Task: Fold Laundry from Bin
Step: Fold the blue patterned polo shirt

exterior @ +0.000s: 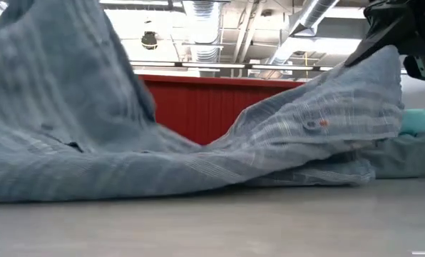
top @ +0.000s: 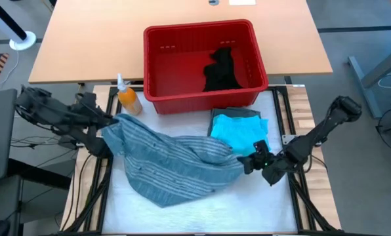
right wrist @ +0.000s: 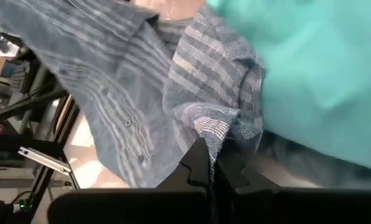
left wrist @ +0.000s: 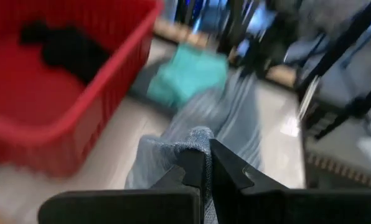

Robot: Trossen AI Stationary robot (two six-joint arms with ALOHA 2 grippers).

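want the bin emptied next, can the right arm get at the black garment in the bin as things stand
Probably not yet: the right tool is shut on the striped shirt, shared with the left tool. The black garment lies uncovered in the bin.

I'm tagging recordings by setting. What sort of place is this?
Probably a robotics lab or workshop, not a home: exposed ceiling ducts, a bare wooden table, and an arm rig working over a red bin.

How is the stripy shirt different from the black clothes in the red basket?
The striped shirt is blue-grey and spread out on the table; the black garment is plain black and bunched up inside the red bin. The shirt is pinched at each end by the left gripper and right gripper; nothing touches the black one. Both are soft, unfolded laundry.
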